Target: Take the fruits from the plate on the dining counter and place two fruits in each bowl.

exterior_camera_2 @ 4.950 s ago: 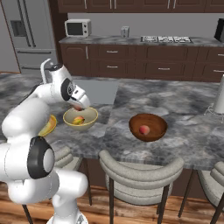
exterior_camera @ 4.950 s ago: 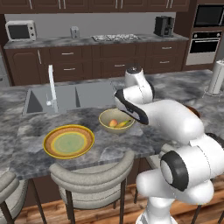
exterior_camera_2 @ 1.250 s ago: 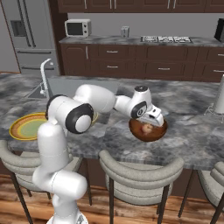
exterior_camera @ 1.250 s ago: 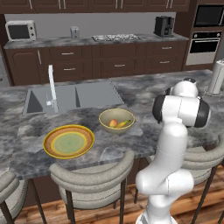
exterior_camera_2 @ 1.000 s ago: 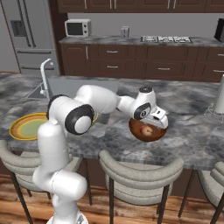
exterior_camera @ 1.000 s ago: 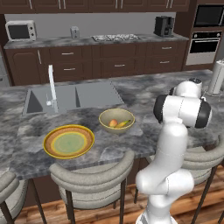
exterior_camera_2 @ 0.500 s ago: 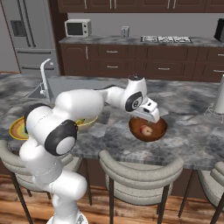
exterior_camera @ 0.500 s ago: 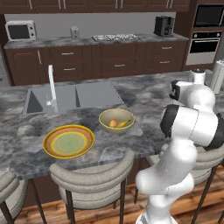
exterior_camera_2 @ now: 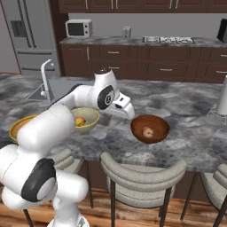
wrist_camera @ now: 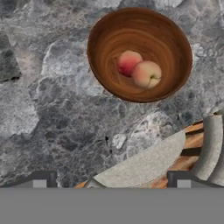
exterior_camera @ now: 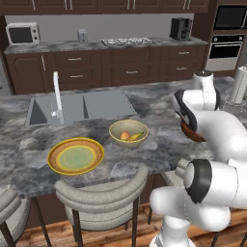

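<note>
Since half a second earlier, the pincer (exterior_camera_2: 128, 111) withdrew leftward from the brown bowl (wrist_camera: 140, 53), fingers spread and empty. Two round fruits (wrist_camera: 139, 70) lay inside that bowl on the table (wrist_camera: 57, 113).

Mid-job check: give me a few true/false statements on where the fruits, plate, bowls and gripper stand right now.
1. The plate still holds two fruits. False: it holds no fruit.
2. The brown bowl holds two round fruits that touch each other. True.
3. The cream bowl holds the banana and an orange-red fruit. True.
4. The gripper is shut on a fruit. False: nothing is between its fingers, which look open in the hand view.
5. The brown bowl sits in the sink. False: it stands on the dining counter, near its front edge.
</note>
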